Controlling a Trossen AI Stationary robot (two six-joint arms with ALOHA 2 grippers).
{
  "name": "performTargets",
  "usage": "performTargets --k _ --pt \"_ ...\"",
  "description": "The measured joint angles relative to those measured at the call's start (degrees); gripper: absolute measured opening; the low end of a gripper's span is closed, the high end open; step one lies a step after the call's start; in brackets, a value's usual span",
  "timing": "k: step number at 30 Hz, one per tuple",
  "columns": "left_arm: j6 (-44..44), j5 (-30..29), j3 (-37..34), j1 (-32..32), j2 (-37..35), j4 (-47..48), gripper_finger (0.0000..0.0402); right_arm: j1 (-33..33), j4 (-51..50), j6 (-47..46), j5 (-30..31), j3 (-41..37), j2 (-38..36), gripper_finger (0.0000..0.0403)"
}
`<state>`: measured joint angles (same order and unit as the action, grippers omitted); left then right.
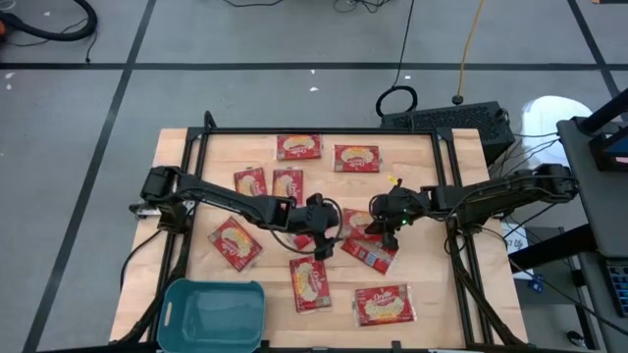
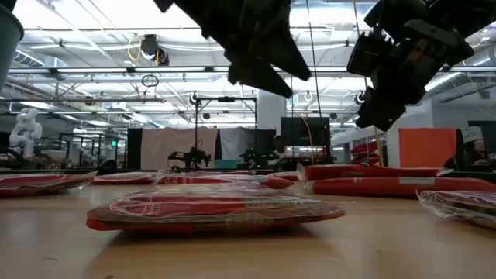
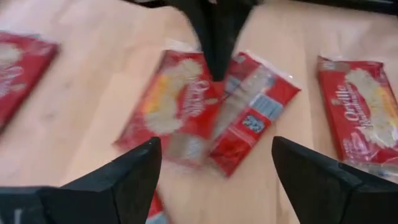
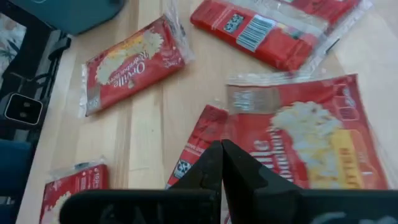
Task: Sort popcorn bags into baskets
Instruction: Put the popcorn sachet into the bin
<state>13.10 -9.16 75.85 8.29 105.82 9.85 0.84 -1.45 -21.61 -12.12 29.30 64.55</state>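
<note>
Several red popcorn bags lie flat on the wooden table [image 1: 196,167]. Two overlapping bags [image 3: 186,106] [image 3: 258,115] lie at the middle. My left gripper [image 3: 214,158] hovers open above and just left of them [image 1: 332,235], its fingers wide apart with nothing between. My right gripper [image 4: 221,163] is shut and hangs above the same pair [image 1: 373,226], with a picture-side-up bag [image 4: 305,137] under its tips. In the low view both grippers [image 2: 260,74] [image 2: 380,116] hang clear of the table. The teal basket [image 1: 211,314] stands at the near left corner.
Other bags lie at the far side [image 1: 298,147] [image 1: 356,157], left of centre [image 1: 250,181] [image 1: 234,243] and near the front [image 1: 309,282] [image 1: 383,304]. A black frame [image 1: 314,131] rims the table. Bare wood shows at the far left and right.
</note>
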Motion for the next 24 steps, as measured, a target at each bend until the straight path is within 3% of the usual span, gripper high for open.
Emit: performTargets --k 6,10,16,24 --pt "1.00 0.57 0.00 0.17 1.24 -0.31 0.0282 -0.38 -6.89 -4.74 1.53 0.48 -1.68 0.0000" --pt "1.97 0.56 0.00 0.39 1.15 -0.59 0.0268 2.02 -16.36 -1.15 1.92 1.57 -4.41 0.0022" --pt "2.71 0.56 0.00 0.74 1.18 -0.49 0.0253 6.38 -23.37 6.76 9.10 0.21 -5.09 0.0109" --pt "5.80 0.67 0.00 2.41 1.16 -0.29 0.0251 10.00 -22.64 12.42 17.63 -1.77 -3.83 0.0225"
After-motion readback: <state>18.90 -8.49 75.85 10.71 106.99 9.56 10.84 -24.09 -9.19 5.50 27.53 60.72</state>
